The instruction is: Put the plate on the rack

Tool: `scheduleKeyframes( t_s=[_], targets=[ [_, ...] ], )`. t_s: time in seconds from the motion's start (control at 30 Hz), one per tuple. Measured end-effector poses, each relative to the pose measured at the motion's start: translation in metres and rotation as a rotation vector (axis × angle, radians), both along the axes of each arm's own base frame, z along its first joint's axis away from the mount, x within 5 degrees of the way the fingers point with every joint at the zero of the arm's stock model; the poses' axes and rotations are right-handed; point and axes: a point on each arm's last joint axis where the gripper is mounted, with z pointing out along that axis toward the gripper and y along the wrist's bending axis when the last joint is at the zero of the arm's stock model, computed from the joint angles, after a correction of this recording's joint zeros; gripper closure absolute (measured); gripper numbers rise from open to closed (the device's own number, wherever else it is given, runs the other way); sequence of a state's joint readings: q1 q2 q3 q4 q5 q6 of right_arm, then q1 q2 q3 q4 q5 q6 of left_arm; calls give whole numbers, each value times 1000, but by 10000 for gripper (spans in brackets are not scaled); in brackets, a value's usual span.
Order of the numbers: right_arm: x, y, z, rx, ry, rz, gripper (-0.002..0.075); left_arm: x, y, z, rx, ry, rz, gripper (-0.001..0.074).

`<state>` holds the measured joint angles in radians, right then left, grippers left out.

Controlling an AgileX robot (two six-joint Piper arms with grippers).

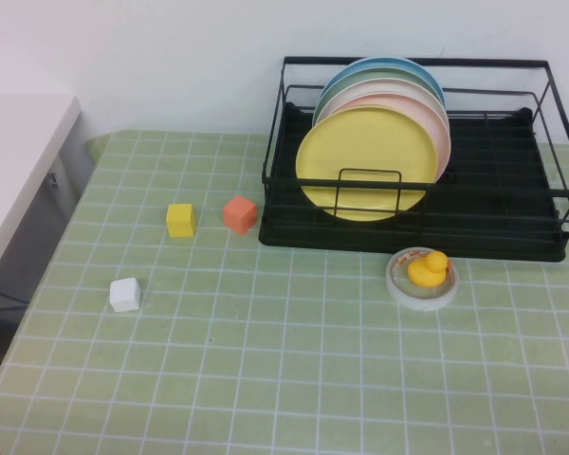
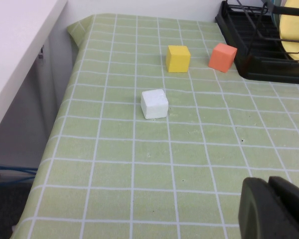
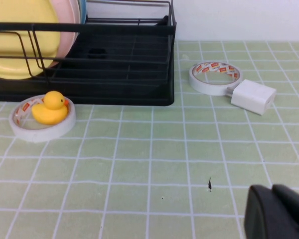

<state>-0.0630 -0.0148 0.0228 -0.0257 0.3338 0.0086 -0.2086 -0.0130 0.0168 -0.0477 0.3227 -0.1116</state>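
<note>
Both my left gripper (image 2: 279, 209) and right gripper (image 3: 281, 211) sit clenched and empty well above the table, while the plate (image 1: 367, 163) stands upright in the rack (image 1: 512, 223), so I judge only a careless sweep could knock it loose.

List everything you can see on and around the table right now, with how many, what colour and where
plate: one, yellow, upright at the front of the stack in the rack
other plates: several behind it, pink, cream, green and blue
rack: one, black wire, far right of table
cubes: three, yellow and orange left of the rack, white nearer the robot
tape rolls: two, white, one in front of the rack, one off its right end
duck: one, yellow, in the front roll
white block: one, touching the other roll
left gripper: shut, well above table's left
right gripper: shut, well above table's right
</note>
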Motion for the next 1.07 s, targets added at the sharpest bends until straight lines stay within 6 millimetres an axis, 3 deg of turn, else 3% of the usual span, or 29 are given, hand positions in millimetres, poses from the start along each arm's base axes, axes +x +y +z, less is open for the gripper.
scheduleKeyframes(
  t_s=[1.07],
  targets=[
    [-1, -2, 0, -63, 22, -1, 726, 0, 0, 0, 0, 0, -1, 736]
  ],
)
